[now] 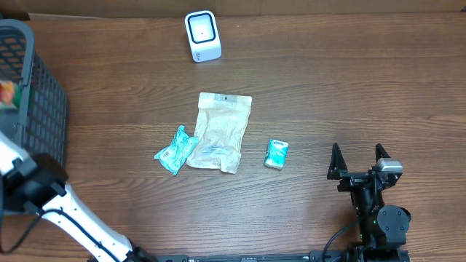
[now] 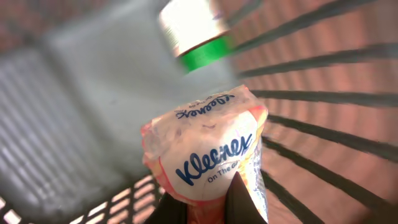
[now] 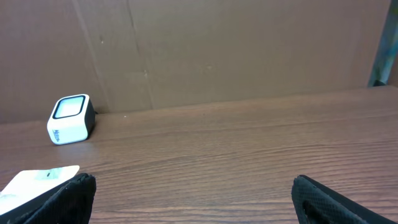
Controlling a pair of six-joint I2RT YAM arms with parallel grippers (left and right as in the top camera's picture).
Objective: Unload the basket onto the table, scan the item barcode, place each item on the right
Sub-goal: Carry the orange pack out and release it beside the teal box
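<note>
- Left hand point(image 2: 203, 203): clenched on the Kleenex pack point(image 2: 205, 146), my two fingers pinching its lower end; the wrist view shows this plainly.
- Kleenex pack: a soft, plastic-wrapped tissue pack, held inside the basket point(image 1: 44, 109) at the counter's left edge. No barcode shows on the face turned to my camera.
- Basket, other contents: a container with a white label and green band point(image 2: 194, 34), blurred, lying just behind the pack.
- Right hand point(image 1: 357, 150): released, fingers spread wide, holding nothing, parked low at the right of the counter point(image 1: 349, 80).
- Scanner point(image 1: 202, 35): white, standing at the far middle of the counter, well apart from both of my hands.
- Lying on the counter between scanner and me: a beige pouch point(image 1: 218, 131), a teal packet point(image 1: 175, 150) touching its left edge, and a small teal pack point(image 1: 276, 153) to its right.
- Progress, as I judge it: the item is grasped, so the pick is done. Left to do: lift it clear of the basket, carry it to the scanner, and turn its barcode to the window.
</note>
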